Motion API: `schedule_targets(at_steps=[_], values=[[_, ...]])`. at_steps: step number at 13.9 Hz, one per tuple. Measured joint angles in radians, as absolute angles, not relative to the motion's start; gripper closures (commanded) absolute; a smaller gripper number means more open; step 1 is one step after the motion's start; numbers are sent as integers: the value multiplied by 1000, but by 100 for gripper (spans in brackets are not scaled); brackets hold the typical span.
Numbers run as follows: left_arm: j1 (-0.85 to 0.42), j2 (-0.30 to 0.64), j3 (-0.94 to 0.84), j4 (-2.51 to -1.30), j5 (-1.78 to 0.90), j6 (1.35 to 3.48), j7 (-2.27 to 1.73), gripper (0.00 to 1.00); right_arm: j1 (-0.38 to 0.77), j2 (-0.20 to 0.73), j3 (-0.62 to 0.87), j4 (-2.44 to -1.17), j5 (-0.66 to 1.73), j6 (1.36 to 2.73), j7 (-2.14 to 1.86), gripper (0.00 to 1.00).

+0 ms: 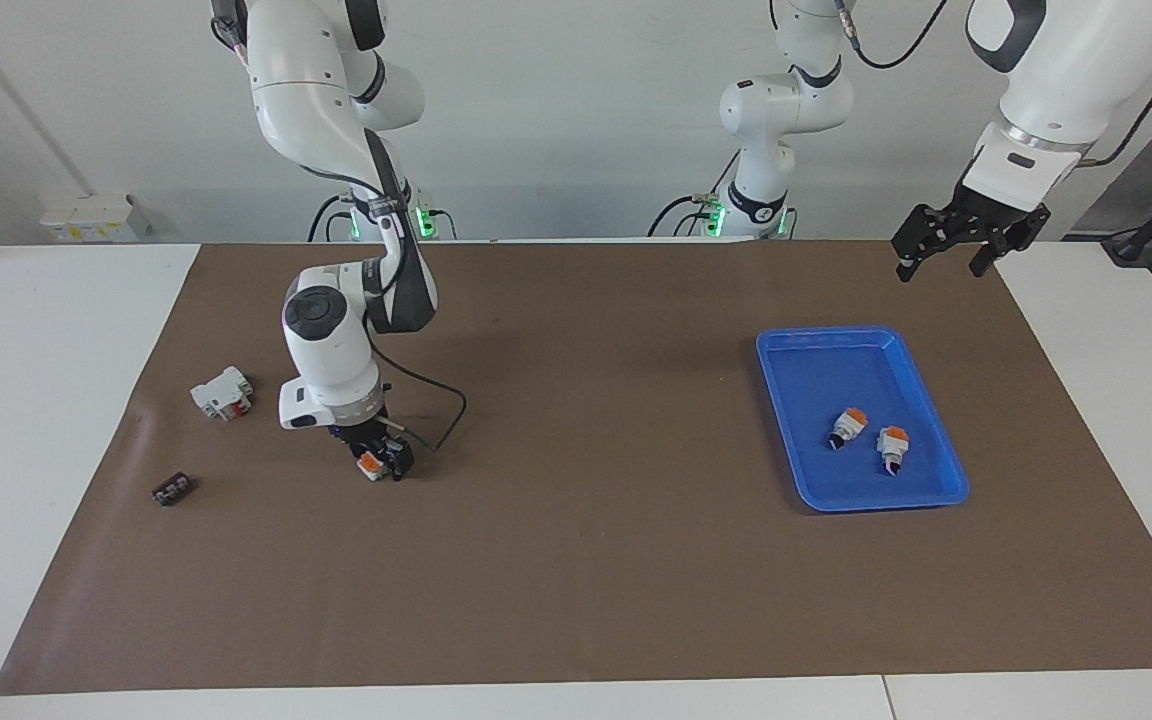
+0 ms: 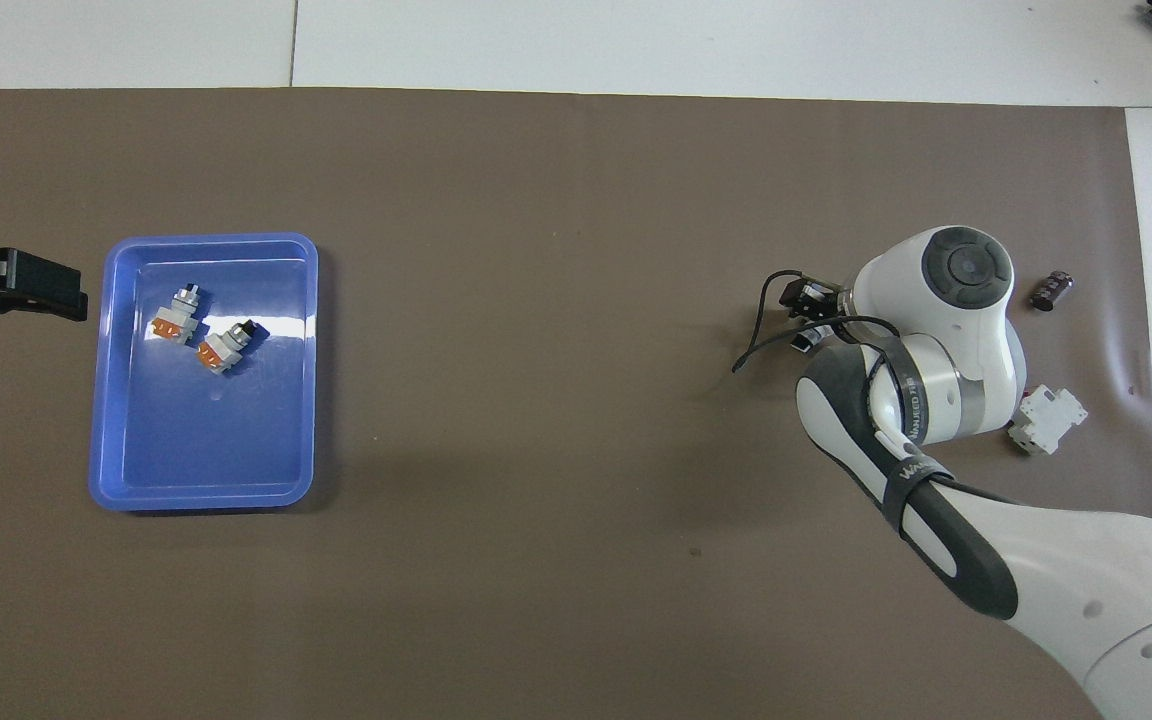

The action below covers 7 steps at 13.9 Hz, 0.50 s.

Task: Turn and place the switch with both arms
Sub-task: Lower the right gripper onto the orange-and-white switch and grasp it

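Right gripper down at the switch on the brown mat toward the right arm's end of the tabletop, fingers around it, grip cannot be told, left gripper waiting raised near the blue tray, fingers spread open, two like switches in tray.

Both arms are chunky glossy white with dark grey joint caps and padding; the right one has a black strap marked in white letters and a loose black cable; grippers are black; green lights glow at the bases.
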<state>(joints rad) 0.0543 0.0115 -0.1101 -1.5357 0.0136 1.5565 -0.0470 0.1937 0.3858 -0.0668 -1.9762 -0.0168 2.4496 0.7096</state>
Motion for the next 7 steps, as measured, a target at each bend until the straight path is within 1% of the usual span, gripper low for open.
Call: schedule_targets(at_steps=[2, 3, 5, 7], values=[[54, 12, -110, -1536, 14, 1557, -47, 0, 194, 380, -66, -1970, -15, 2441, 701, 100], [54, 12, -110, -1536, 14, 1557, -47, 0, 193, 374, -66, -1966, -15, 2414, 681, 100], [54, 12, -110, -1536, 14, 1557, -47, 0, 191, 371, -68, -1945, -14, 2346, 632, 100], [54, 12, -110, -1536, 14, 1557, -47, 0, 190, 337, -69, -1900, 44, 2249, 599, 100]])
